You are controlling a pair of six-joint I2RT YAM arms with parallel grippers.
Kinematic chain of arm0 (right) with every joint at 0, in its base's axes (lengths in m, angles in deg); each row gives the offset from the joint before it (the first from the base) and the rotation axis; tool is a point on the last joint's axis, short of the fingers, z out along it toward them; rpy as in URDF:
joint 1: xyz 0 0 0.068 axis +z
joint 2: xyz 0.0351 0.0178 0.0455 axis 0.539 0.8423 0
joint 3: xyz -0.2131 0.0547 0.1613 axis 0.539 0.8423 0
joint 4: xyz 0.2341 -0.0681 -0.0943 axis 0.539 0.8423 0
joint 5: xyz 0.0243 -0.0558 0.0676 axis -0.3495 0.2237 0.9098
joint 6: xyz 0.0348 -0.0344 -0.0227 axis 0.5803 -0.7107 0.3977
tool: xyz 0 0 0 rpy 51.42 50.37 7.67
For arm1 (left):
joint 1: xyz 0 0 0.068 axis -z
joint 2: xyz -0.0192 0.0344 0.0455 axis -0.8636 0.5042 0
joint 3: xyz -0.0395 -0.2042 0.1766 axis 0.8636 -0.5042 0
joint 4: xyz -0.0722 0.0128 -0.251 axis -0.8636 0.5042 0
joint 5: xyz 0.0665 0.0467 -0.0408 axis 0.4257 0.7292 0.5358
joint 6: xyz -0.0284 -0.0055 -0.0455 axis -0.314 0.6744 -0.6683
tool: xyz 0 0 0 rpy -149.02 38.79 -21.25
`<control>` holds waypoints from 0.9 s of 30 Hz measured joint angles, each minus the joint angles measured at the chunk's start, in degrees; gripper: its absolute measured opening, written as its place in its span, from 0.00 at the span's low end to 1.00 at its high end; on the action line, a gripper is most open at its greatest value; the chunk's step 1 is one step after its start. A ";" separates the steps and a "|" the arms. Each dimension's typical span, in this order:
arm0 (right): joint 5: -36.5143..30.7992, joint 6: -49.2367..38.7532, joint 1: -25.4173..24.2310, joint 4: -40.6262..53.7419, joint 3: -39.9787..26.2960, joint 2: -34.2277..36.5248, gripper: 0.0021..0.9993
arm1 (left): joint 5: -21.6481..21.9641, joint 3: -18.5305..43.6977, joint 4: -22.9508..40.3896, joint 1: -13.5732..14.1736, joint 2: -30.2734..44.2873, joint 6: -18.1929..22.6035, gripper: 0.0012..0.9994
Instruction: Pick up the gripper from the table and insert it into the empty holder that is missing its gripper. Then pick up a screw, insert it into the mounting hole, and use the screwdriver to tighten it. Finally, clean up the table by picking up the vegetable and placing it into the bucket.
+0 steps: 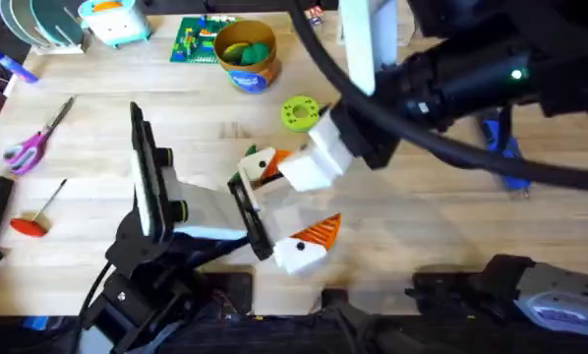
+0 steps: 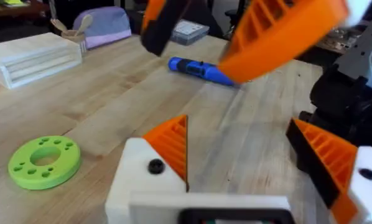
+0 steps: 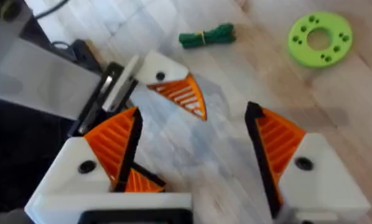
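Claws wide open and empty, left claw (image 2: pixel 239 134) near right claw (image 3: pixel 195 118); vegetable (image 3: pixel 206 35) loose on tabletop (image 1: pixel 422 226), well apart from bucket (image 1: pixel 247 54), screwdriver (image 2: pixel 201 68) lying idle: cleanup, probably screwing, left.

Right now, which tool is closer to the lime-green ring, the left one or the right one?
Right. The right tool hangs just beside the green ring, on its near side; the left tool sits farther off, toward the arms' bases.
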 joint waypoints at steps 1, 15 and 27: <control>0.31 -0.26 0.02 1.80 0.00 -0.16 0.99 | 0.18 0.01 0.00 0.00 -0.01 0.00 0.99; -4.10 -4.10 -1.23 20.90 0.02 -13.47 0.99 | 0.39 0.01 0.00 0.00 -0.02 0.00 0.99; -1.82 -1.50 -1.60 9.23 17.18 -27.60 0.99 | 0.39 0.00 -0.02 0.00 0.00 0.00 0.99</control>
